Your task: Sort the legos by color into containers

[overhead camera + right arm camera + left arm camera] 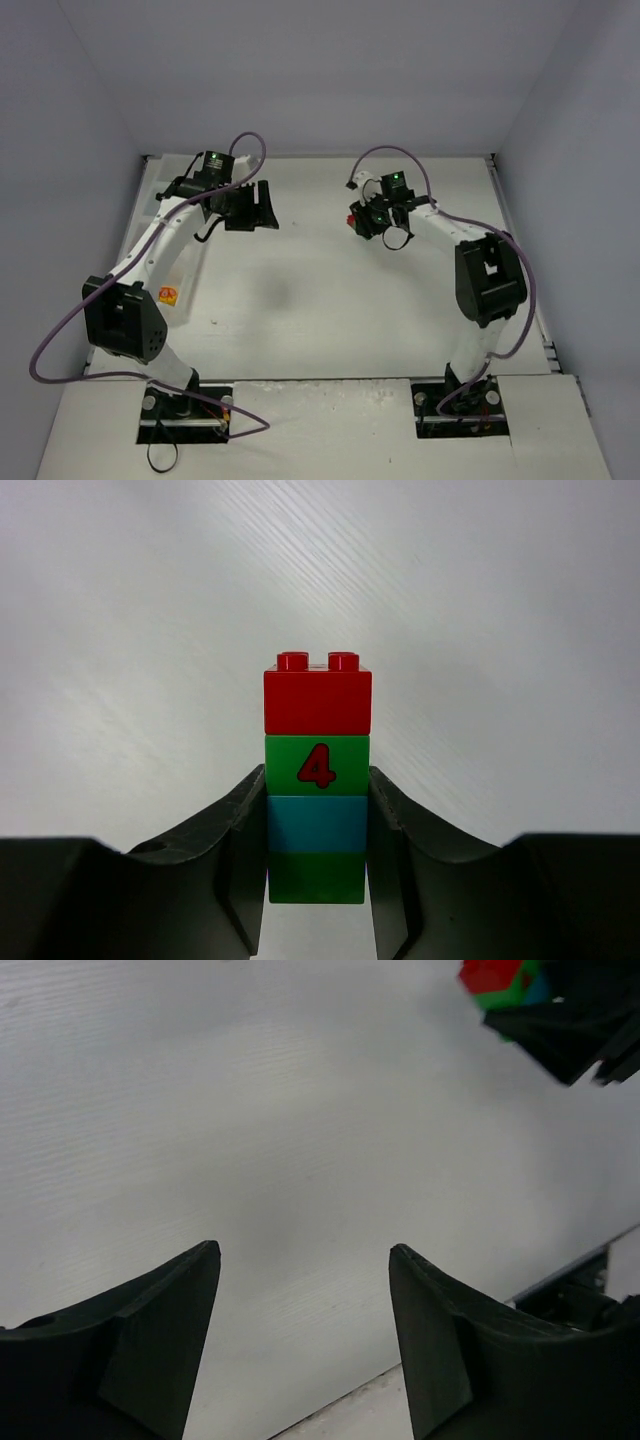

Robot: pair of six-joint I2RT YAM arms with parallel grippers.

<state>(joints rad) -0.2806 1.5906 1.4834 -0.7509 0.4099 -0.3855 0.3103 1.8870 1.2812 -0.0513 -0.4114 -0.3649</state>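
Note:
My right gripper (317,780) is shut on a clump of legos (317,700): a red brick on top, a green one marked "4", a teal-blue one and a green one at the bottom. The jaws press on the green and teal bricks. In the top view this gripper (358,222) holds the clump (353,219) above the table's far middle. My left gripper (262,210) is open and empty, to the left of the clump. In the left wrist view its jaws (302,1250) stand wide apart, and the clump (495,978) shows at the top right. The containers are mostly hidden under the left arm.
A pale tray edge (152,205) shows along the table's left side beneath the left arm. Grey walls enclose the white table (320,300) on three sides. Purple cables loop around both arms.

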